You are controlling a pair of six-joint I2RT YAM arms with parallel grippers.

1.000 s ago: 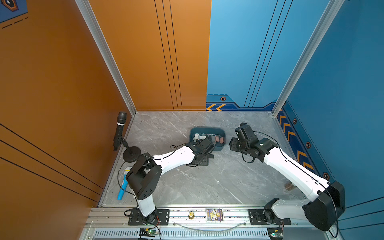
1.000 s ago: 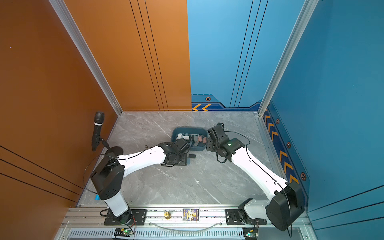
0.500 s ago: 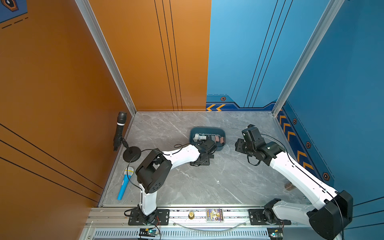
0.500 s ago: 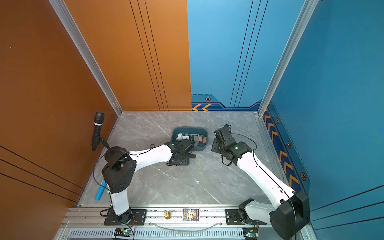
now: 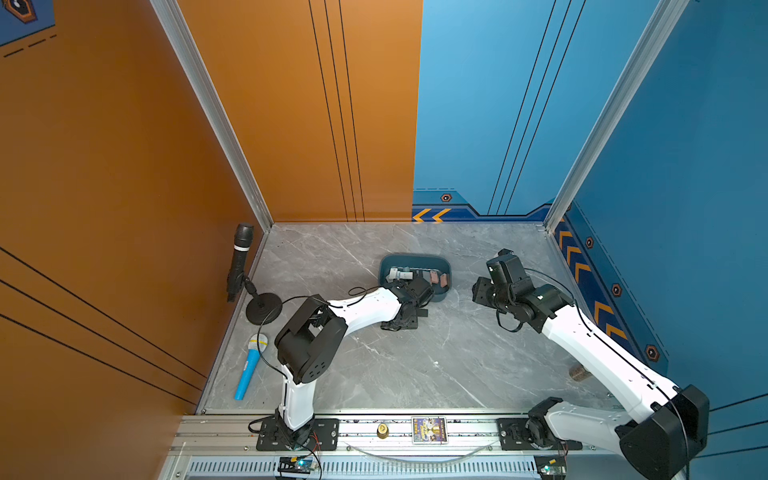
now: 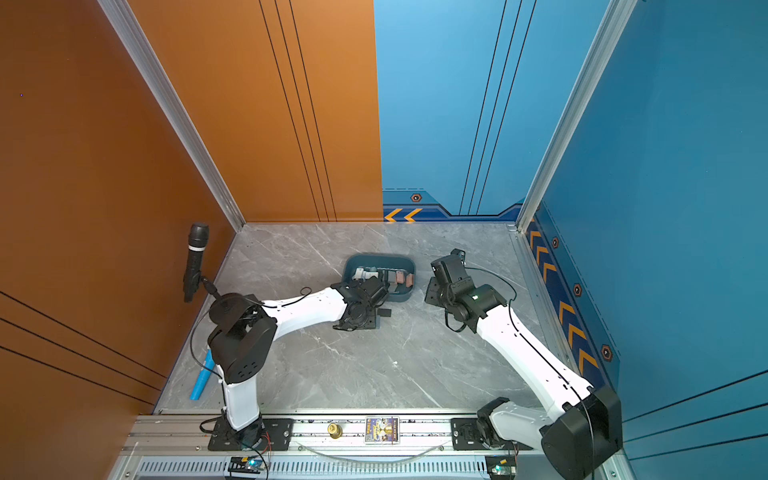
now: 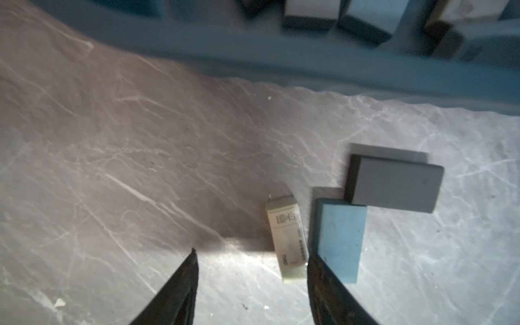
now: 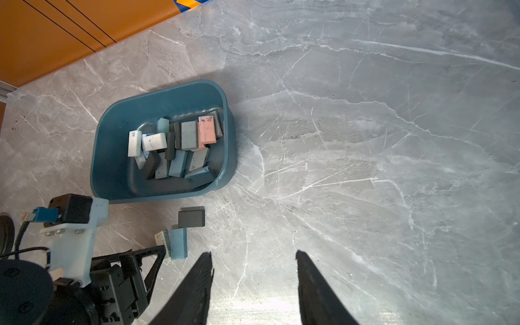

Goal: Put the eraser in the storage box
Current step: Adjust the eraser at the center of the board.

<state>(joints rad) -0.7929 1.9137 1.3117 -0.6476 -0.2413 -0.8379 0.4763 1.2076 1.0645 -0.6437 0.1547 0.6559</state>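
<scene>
Left wrist view: the left tool (image 7: 251, 254) was set astride a white eraser (image 7: 287, 239) on the worktop (image 7: 126, 168), jaws apart, nothing gripped.

The white eraser, in a printed sleeve, was seen lying flat between the fingers, close against one and clear of the other. A blue eraser (image 7: 340, 239) was noted just beside it, past the nearer finger, with a grey eraser (image 7: 394, 183) touching the blue one's end. All three were found outside the storage box (image 7: 281, 64), near its wall. The box was recorded as already holding a heap of mixed erasers (image 8: 174, 146). The right tool (image 8: 253, 253) was held over bare worktop near the box, jaws partway open and empty.
</scene>
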